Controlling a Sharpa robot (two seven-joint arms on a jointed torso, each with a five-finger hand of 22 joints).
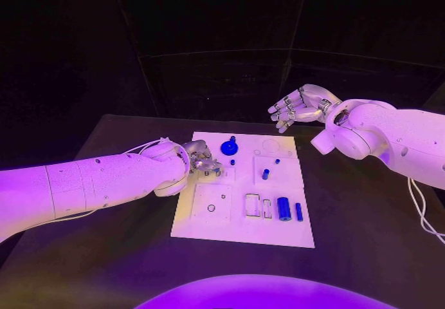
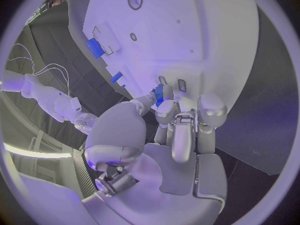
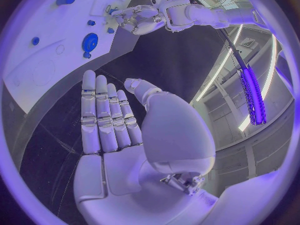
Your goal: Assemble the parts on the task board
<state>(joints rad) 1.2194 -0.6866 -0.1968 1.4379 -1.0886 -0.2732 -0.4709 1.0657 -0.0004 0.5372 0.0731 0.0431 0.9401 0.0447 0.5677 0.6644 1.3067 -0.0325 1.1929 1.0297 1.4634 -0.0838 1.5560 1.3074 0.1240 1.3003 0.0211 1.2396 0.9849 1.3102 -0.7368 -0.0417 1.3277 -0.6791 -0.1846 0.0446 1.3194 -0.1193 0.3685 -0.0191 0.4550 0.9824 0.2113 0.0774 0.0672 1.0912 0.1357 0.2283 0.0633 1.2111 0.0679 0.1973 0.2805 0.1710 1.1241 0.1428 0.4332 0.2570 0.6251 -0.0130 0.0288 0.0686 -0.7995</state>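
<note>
A small blue part (image 2: 157,93) is pinched in the fingertips of the left hand (image 1: 201,161) over the task board (image 1: 209,226), at about ten o'clock from the board's middle. The right hand (image 1: 298,106) is part open with its fingers together and curled, holding nothing, beyond the board at one o'clock. Insertion seems in hand; next, the part must be aligned with its slot and lowered.

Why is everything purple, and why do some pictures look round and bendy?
Head view: purple light washes the task board and both arms; the room behind is dark. Left wrist view: a fisheye lens curves the board's straight edges. Right wrist view: same bending, plus a bright glowing strip of light.
</note>
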